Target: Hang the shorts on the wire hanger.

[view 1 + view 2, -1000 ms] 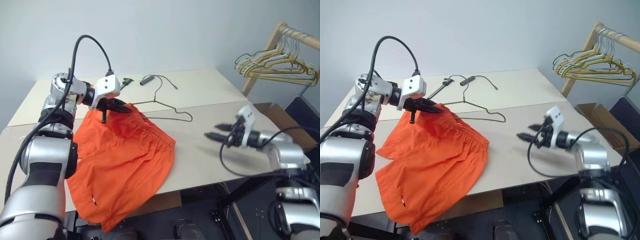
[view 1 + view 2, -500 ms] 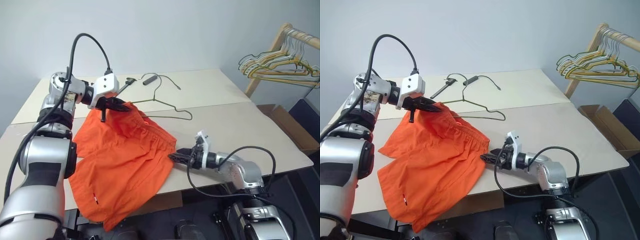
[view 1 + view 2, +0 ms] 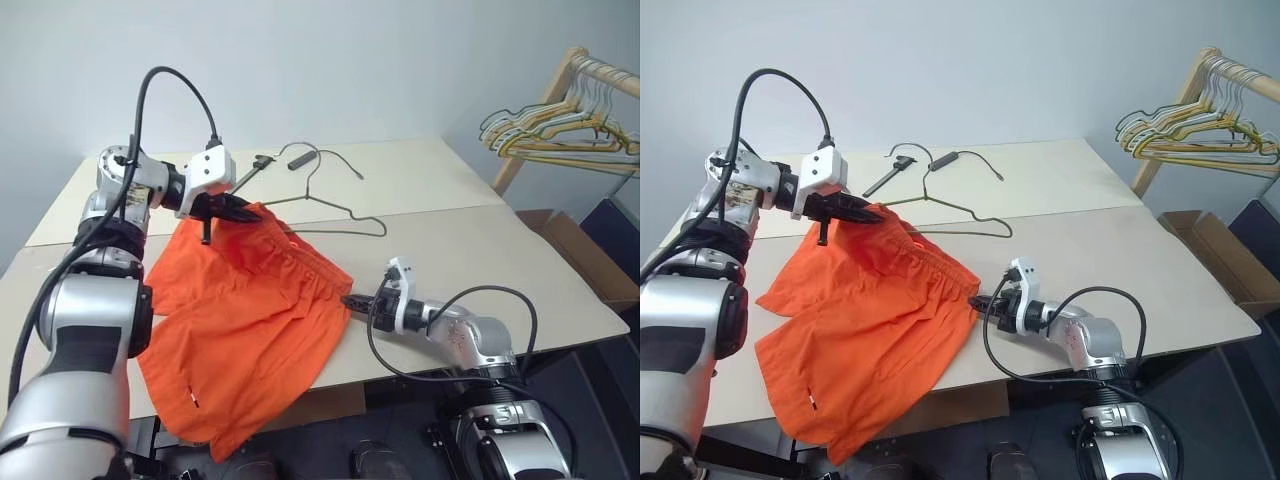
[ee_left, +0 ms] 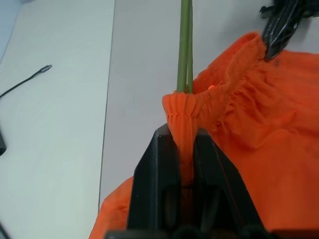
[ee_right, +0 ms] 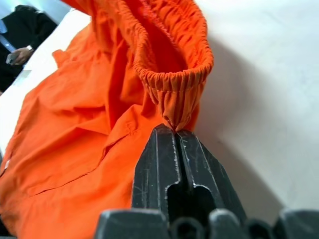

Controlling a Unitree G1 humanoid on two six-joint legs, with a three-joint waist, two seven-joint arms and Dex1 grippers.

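Observation:
The orange shorts [image 3: 250,320] lie spread over the table's front left, their lower hem hanging past the edge. My left gripper [image 3: 235,208] is shut on the far end of the gathered waistband [image 4: 185,107] and holds it a little above the table. The thin grey-olive wire hanger [image 3: 345,211] lies just behind the shorts; in the left wrist view its wires [image 4: 184,45] run into the pinched fold. My right gripper [image 3: 352,300] is shut on the waistband's near right end [image 5: 174,99], low over the table.
A wooden rack with a bundle of yellow and silvery hangers [image 3: 560,130] stands at the right. An open cardboard box [image 3: 580,255] sits beside the table. A black tool [image 3: 250,168] and a cable [image 3: 300,155] lie at the back. A person [image 5: 20,25] is off to the left of the table.
My right gripper swung left across the table, from open in mid-air to the shorts' waistband, and shut on it. The left gripper kept still with its grip.

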